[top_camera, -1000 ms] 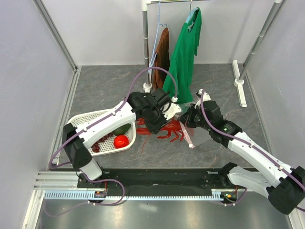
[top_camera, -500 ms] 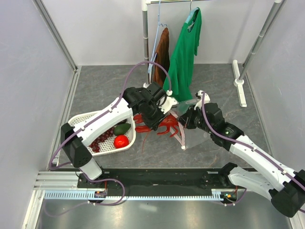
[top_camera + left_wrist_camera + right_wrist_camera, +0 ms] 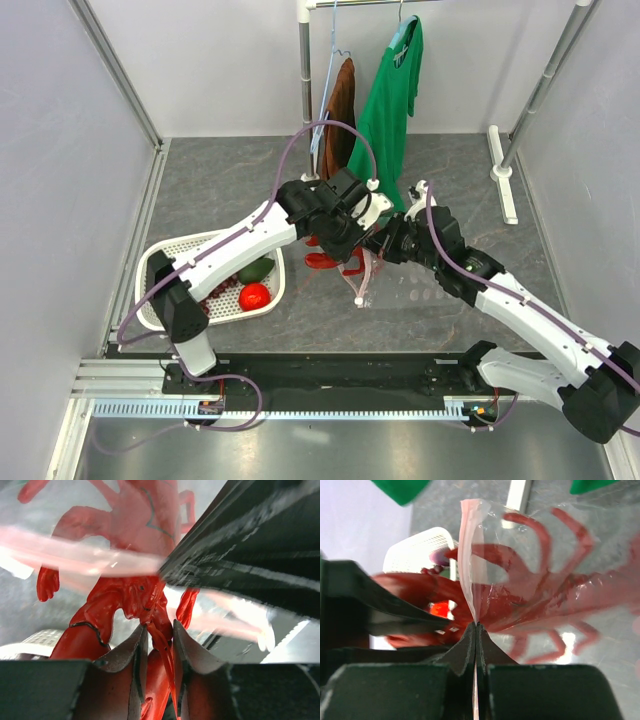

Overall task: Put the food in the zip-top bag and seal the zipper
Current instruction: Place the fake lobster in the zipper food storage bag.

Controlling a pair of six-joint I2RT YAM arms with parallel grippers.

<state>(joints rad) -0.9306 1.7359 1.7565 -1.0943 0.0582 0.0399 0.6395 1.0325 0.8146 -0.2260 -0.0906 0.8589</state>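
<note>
The lobster [image 3: 127, 592] is glossy red moulded plastic with a lumpy shell, jointed curling legs and thin whisker-like feelers. It hangs in the air to the right of the basket [image 3: 160, 262], off the mottled grey table [image 3: 220, 190]. The left gripper [image 3: 159, 630] has its two dark, matte, curved fingers [image 3: 132, 650] nearly closed, pinching one thin red strand at the lobster's near end, so the body dangles away from the fingers.

The zip-top bag [image 3: 555, 555] is thin, clear, crinkly film that catches white glare, and it also hangs to the right of the basket, right against the lobster. The zipper [image 3: 468, 550] is a narrow, pale pink, slightly translucent strip along the mouth edge. The right gripper [image 3: 476, 626] has its jaws pressed flat together on that strip, which rises from the jaws in a soft fold. The lobster's legs and body show reddish and blurred through the film. It is not clear whether they lie inside the mouth or only behind the sheet.

The basket itself is white plastic, rectangular with rounded corners and perforated with small holes. Inside it lie a smooth dark green avocado piece [image 3: 257, 270], a shiny round red tomato [image 3: 254, 296] and a knobbly dark purple-red grape bunch [image 3: 213, 297].
</note>
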